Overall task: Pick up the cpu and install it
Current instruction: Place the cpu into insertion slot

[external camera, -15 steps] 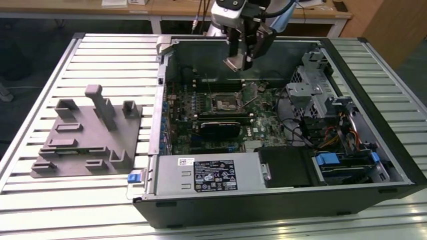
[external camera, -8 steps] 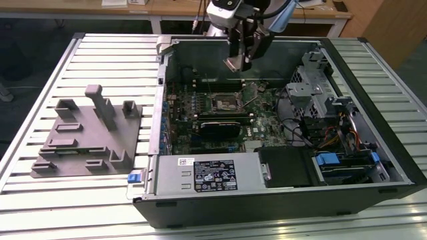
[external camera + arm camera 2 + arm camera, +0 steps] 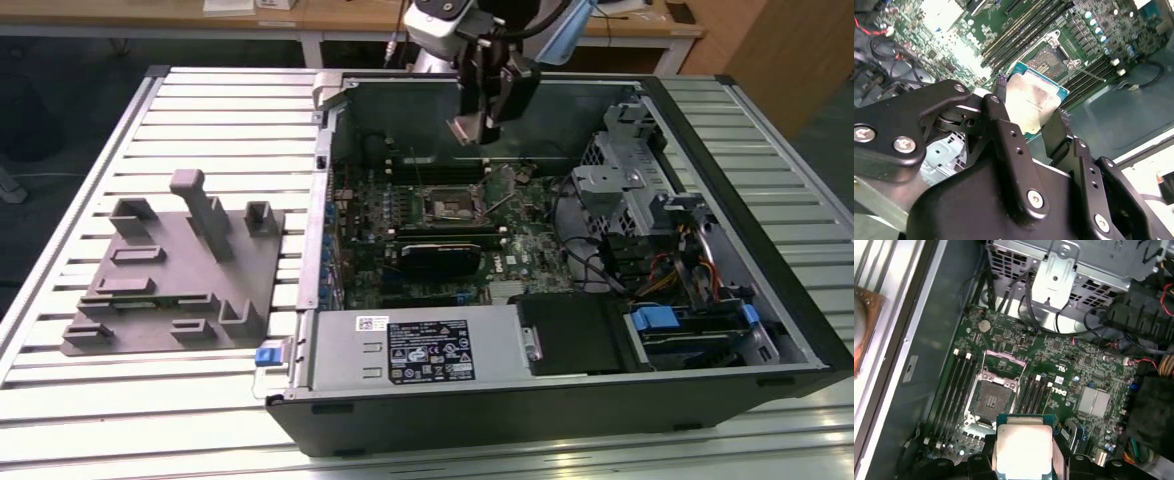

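Note:
The cpu (image 3: 1021, 447), a flat square chip with a pale silver top and a green rim, hangs above the motherboard (image 3: 1054, 365) inside the open computer case (image 3: 561, 400). My gripper (image 3: 1031, 107) is shut on the cpu (image 3: 1034, 97), one black finger (image 3: 1000, 97) on each of two opposite edges. The open socket (image 3: 991, 400) with its raised metal frame lies on the board just past the chip, between rows of memory slots. In the exterior view my gripper (image 3: 478, 128) hovers over the case's far part with the cpu (image 3: 466, 131), higher than the socket (image 3: 450, 207).
A grey moulded tray (image 3: 174, 270) with upright blocks lies on the slatted table at the exterior view's left. Inside the case are a black heatsink (image 3: 441, 255), a metal drive cage (image 3: 627, 160), cables (image 3: 667, 270) and a labelled power supply (image 3: 414, 345).

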`<act>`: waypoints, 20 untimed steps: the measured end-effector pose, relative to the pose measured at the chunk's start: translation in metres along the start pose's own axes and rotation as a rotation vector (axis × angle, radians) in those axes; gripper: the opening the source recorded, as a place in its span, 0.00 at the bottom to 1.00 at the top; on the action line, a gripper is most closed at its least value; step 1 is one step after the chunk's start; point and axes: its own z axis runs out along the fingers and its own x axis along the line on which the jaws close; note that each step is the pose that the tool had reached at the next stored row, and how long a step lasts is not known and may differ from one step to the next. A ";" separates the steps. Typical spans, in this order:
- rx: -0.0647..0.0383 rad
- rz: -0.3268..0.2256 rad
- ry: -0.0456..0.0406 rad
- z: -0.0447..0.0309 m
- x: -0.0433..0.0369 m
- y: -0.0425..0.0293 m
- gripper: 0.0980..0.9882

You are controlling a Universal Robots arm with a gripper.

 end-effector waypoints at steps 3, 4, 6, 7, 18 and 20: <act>0.001 0.054 -0.0012 0.0016 0.0000 0.0000 0.49; 0.001 0.072 -0.0015 0.0021 0.0000 -0.0001 0.49; 0.002 0.111 -0.0024 0.0032 0.0000 -0.0001 0.49; 0.002 0.127 -0.0026 0.0040 0.0001 -0.0001 0.49; 0.004 0.215 -0.0048 0.0172 0.0099 0.0023 0.49; 0.004 0.216 -0.0047 0.0184 0.0137 0.0030 0.49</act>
